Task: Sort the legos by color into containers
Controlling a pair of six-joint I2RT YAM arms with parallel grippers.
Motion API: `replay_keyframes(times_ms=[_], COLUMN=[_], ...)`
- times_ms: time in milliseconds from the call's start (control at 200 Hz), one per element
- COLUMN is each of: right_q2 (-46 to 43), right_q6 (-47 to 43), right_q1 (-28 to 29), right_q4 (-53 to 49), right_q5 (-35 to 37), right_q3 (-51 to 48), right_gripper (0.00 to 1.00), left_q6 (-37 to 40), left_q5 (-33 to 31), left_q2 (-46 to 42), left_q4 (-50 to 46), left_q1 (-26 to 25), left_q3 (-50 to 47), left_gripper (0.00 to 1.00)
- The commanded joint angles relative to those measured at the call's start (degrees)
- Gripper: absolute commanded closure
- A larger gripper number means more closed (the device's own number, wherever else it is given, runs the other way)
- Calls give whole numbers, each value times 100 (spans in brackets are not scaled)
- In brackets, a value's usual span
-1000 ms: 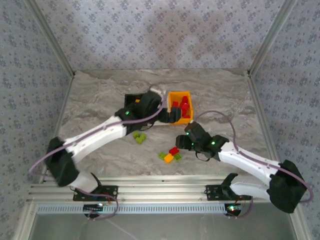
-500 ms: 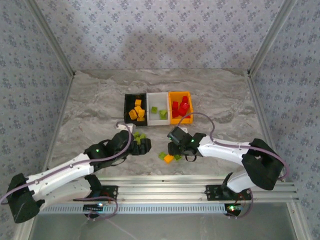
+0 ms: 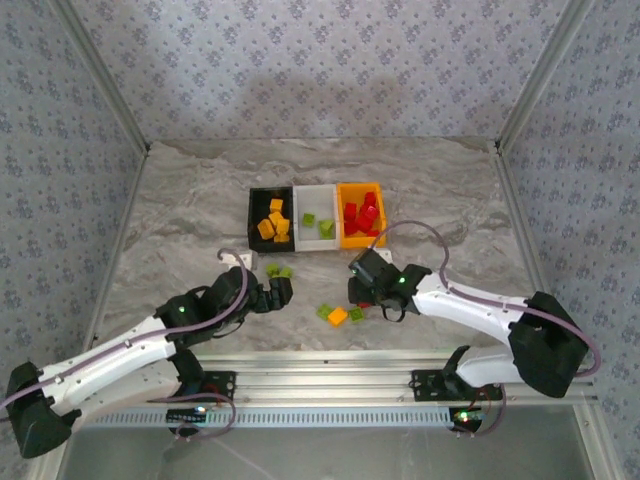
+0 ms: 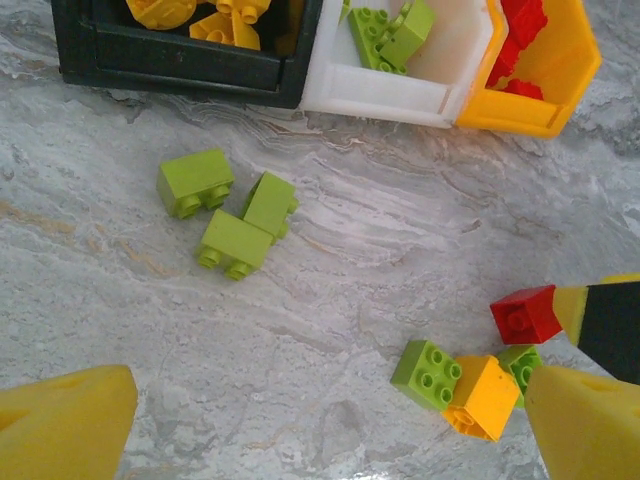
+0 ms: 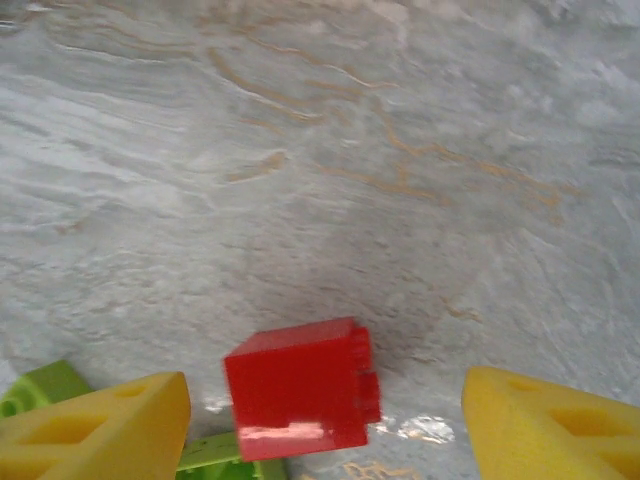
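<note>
Straddling the red brick [image 5: 295,385] on the table [image 5: 400,150] with jaws spread, the right gripper [image 5: 328,385] is nearer it than the left gripper [image 4: 320,430], also spread, facing green bricks [image 4: 232,212]; orange bin [image 3: 361,242] lies beyond.

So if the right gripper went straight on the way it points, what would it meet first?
Probably the red brick, lying on the table between the right gripper's open fingers; depth is unclear.
</note>
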Motion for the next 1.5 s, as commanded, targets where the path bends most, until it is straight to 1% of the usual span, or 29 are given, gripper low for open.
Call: replay_keyframes(times_ms=[0, 120, 220, 310, 445, 495, 585, 655, 785, 869, 884, 1034, 1074, 1214, 1329, 1419, 1444, 1494], right_q2=[384, 880, 1022, 1081, 1060, 998, 736, 478, 137, 296, 347, 1313, 1593, 2539, 3092, 3363, 3407, 3433], right_q6=[-142, -58, -64, -64, -82, -99, -154, -262, -581, -614, -790, -955, -976, -1006, -890, -821, -820, -807], right_q1=[32, -30, -46, -47, -65, -67, -78, -95, -356, -688, -737, -1171, -1264, -1474, -1632, -1741, -1757, -1777], right_q4=[-106, -109, 92, 114, 110, 99, -65, -289, -492, -402, -389, -286, -276, -423, -518, -500, -465, -413], right_q5=[-78, -89, -115, -141, -194, -194, -156, -136, 34, -50, -60, 91, 134, 387, 441, 329, 282, 239], right_q3=[229, 269, 231, 220, 243, 266, 431, 676, 1297, 1725, 1810, 2562, 2946, 3831, 4314, 4568, 4608, 4670], right_gripper=[25, 27, 31, 39, 57, 62, 68, 69, 70, 69, 69, 68, 68, 67, 64, 59, 56, 47], left_q6=[-80, -116, -133, -156, -169, -173, -152, -156, -204, -221, -221, -161, -147, -134, -125, -134, -133, -133], left_q5=[-152, -150, -171, -181, -181, -194, -197, -275, -400, -382, -383, -329, -304, -210, -139, -133, -128, -119], left_q2=[-125, -121, -134, -158, -231, -243, -269, -280, -287, -288, -287, -203, -175, -62, 31, 38, 37, 30], left_q4=[-106, -163, -237, -299, -299, -291, -333, -419, -531, -454, -442, -403, -428, -465, -532, -496, -469, -426], left_q1=[-17, -17, -11, -10, -8, -8, -8, -8, -8, -8, -8, -8, -8, -8, -8, -8, -8, -8], left_q3=[-111, -147, -164, -177, -238, -248, -240, -208, -181, -229, -243, -256, -241, -220, -186, -211, -225, -239], left_gripper=[1, 1, 0, 1, 0, 1, 1, 0, 1, 1, 1, 1, 1, 0, 1, 1, 0, 1])
